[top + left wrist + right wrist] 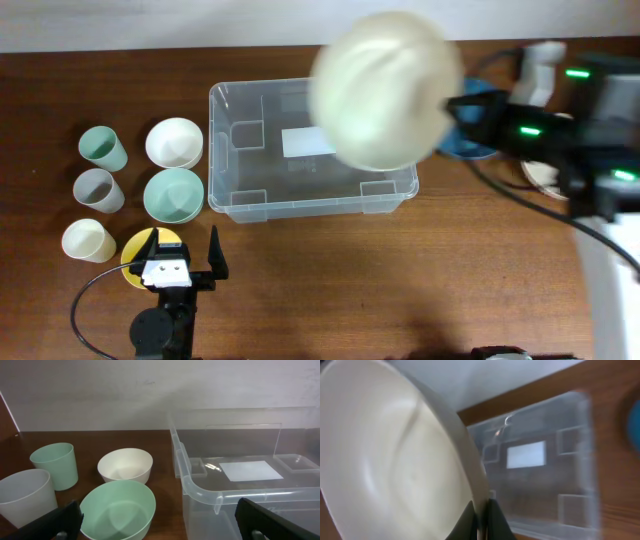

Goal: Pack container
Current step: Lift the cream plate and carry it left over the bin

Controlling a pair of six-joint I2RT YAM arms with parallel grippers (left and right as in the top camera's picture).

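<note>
1. The container sits mid-table, toward the far edge
2. The right gripper pinches a cream bowl by the rim above it; that thin hold could slip
3. The left gripper stands spread

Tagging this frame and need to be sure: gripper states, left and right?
Left gripper: open, holding nothing.
Right gripper: shut on the rim of a cream bowl.

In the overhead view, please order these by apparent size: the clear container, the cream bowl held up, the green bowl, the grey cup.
1. container
2. cream bowl; it is held nearer the camera, so its true size is unsure
3. green bowl
4. grey cup
</note>
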